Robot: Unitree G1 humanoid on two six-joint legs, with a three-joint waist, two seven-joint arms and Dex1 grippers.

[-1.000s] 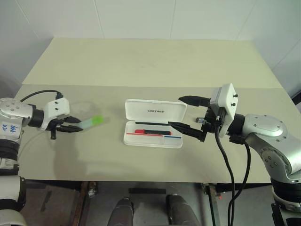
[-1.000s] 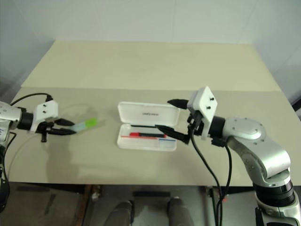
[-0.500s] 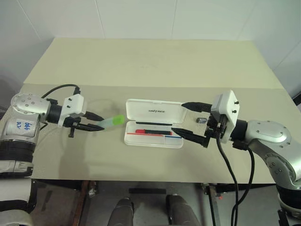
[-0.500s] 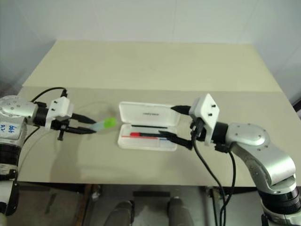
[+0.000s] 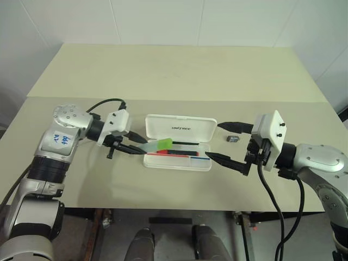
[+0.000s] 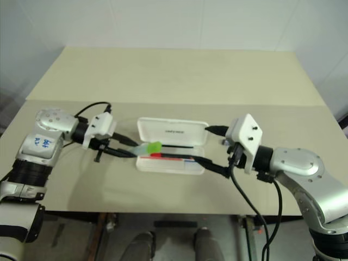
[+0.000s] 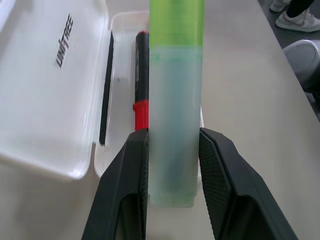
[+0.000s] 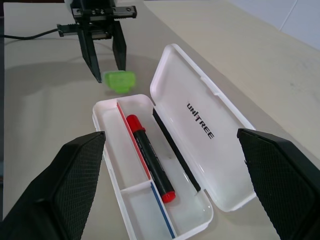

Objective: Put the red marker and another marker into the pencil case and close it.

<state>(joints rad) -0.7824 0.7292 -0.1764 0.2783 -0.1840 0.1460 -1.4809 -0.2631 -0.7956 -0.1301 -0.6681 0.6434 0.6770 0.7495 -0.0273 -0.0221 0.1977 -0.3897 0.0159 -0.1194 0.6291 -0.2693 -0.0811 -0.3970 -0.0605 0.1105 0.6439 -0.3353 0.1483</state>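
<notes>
Left fingers [image 7: 172,165] clamp the green marker [image 5: 158,145]; they've carried it in from well out on the tabletop [image 5: 179,70] to the left end of the pencil case [image 5: 176,157], cap over the tray, so only drop and lid close remain. Right fingers [image 5: 228,144] stay spread wide and empty, backed off the case's right end. Red marker [image 8: 150,157] already lies in the tray; lid reads "UNITREE".
</notes>
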